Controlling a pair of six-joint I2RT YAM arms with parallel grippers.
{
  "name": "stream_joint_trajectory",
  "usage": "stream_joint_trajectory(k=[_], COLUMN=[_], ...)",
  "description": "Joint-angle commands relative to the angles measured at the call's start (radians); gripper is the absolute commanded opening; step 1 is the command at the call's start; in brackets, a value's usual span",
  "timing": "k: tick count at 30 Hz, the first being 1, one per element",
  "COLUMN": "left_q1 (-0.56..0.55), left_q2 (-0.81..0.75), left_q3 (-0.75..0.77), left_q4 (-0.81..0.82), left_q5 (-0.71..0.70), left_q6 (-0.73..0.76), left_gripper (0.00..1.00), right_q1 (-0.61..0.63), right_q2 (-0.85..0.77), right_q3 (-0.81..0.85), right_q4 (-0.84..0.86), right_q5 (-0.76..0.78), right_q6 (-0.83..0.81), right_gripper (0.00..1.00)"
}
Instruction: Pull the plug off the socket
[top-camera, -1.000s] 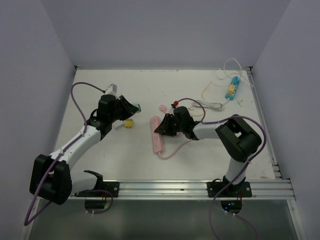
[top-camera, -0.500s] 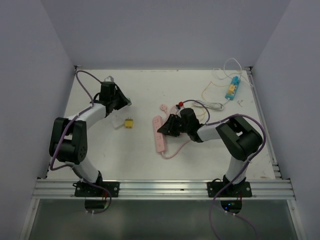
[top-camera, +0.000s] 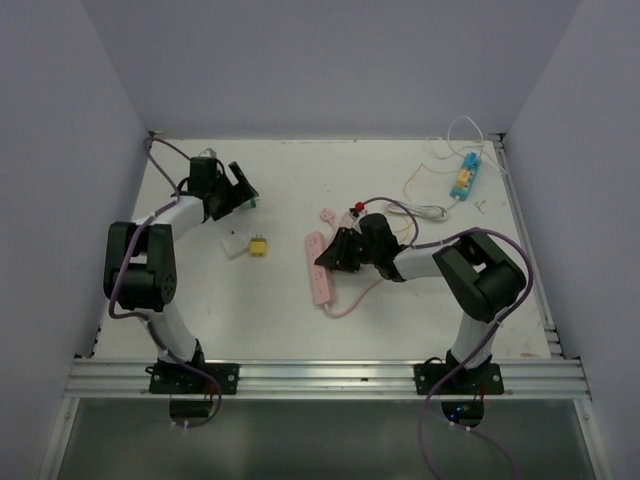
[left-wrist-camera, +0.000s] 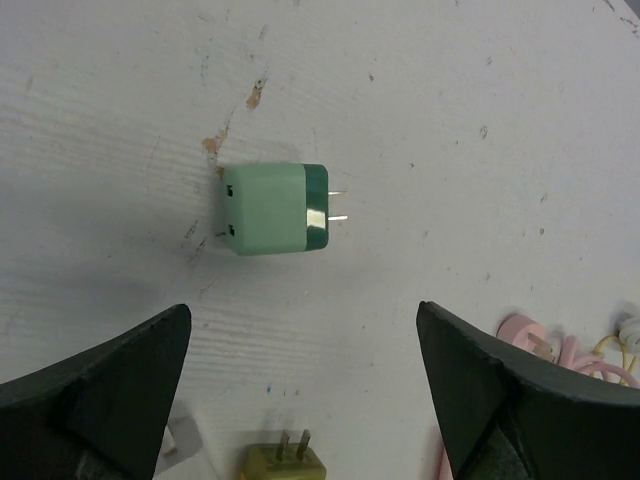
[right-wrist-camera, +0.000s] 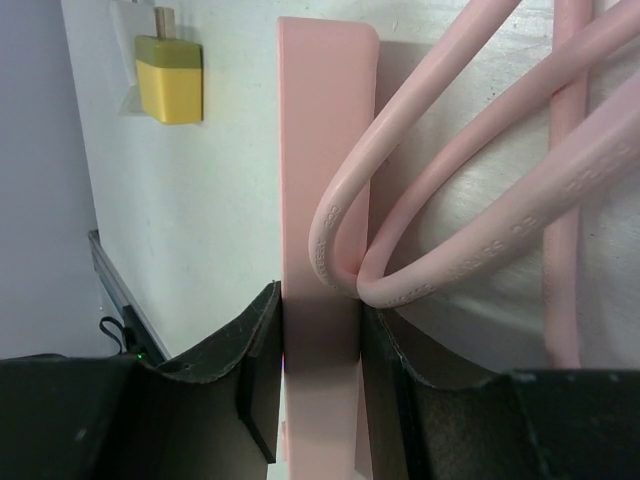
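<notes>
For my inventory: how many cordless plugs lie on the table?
3: green plug below the left gripper; yellow plug left of the pink power strip; white plug just left of the yellow one. More may be hidden.

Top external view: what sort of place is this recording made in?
Probably a lab robot cell: a white table boxed in by plain panels, left arm and right arm bolted to an aluminium rail, and only props such as a pink power strip and yellow plug.

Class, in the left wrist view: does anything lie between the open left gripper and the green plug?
Nothing visible does. The green plug lies alone on the table beyond the left gripper; the yellow plug lies apart, nearer the camera.
</notes>
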Motion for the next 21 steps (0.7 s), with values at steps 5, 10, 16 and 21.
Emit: stream_joint_trajectory(k=[5,10,16,21], left_q1=[0.037,0.037,0.037,0.035], left_q2=[-0.25,-0.467,-0.821,-1.042], left_q3=[0.047,0.019,-0.209,-0.382], left_q4=[-0.177,-0.293,-0.276,-0.245], left_q5=[-0.028,-0.094,-0.197,-0.212], left_q6=[0.083,0.168,0.234,0.244], left_gripper=[1.0,1.0,1.0,1.0], right_q1=[0.006,0.03,0.03,0.03], right_q2=[-0.108,-0.377,-0.599,-0.714], right_q3=[0.037,0.101,0.052,-0.087], right_q4=[-0.426,-0.684,-0.933,-1.015], right_q5=[0.151,0.296,0.542,0.615], right_q6=[-0.206,-0.318,-0.364,-0.358], right_gripper=[0.56,0.82,0.87,0.8])
